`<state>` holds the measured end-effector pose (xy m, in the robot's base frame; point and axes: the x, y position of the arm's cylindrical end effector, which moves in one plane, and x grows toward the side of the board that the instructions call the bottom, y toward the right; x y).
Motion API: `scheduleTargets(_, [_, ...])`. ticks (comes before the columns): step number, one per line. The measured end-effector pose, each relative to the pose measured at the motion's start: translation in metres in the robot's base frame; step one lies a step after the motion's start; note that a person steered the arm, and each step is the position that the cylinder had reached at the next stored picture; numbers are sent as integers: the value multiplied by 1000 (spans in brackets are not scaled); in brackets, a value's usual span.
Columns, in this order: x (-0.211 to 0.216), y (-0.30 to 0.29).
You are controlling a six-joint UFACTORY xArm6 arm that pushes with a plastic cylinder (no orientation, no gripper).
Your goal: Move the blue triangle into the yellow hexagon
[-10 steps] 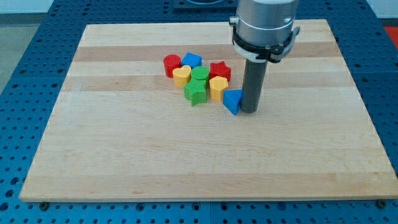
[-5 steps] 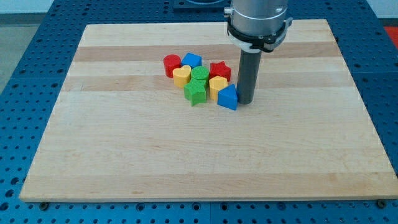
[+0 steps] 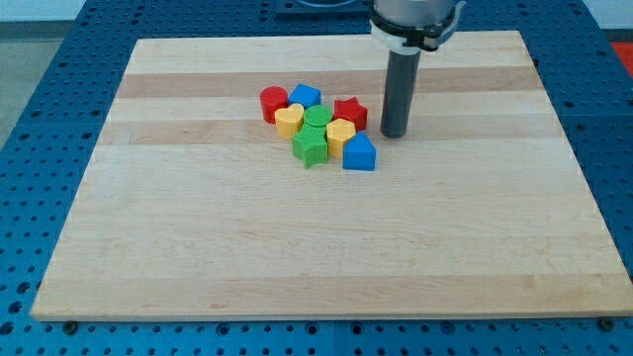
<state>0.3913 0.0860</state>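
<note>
The blue triangle (image 3: 360,154) lies on the wooden board (image 3: 316,237), touching the lower right side of the yellow hexagon (image 3: 341,133). Both belong to a tight cluster of blocks a little above the board's middle. My tip (image 3: 395,134) is to the right of the cluster, just up and right of the blue triangle, with a small gap between them. It stands beside the red star (image 3: 351,112).
The cluster also holds a red round block (image 3: 273,102), a blue block (image 3: 306,97), a yellow heart (image 3: 288,121), a green round block (image 3: 317,118) and a green star (image 3: 311,146). The board's top edge is well behind the rod.
The blue triangle was pushed left against the yellow hexagon and turned. My tip has since moved up and slightly right, away from the triangle.
</note>
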Motion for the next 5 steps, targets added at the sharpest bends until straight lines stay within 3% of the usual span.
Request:
scheduleTargets(1, [11, 21])
scheduleTargets(2, [72, -5])
scheduleTargets(5, [81, -18])
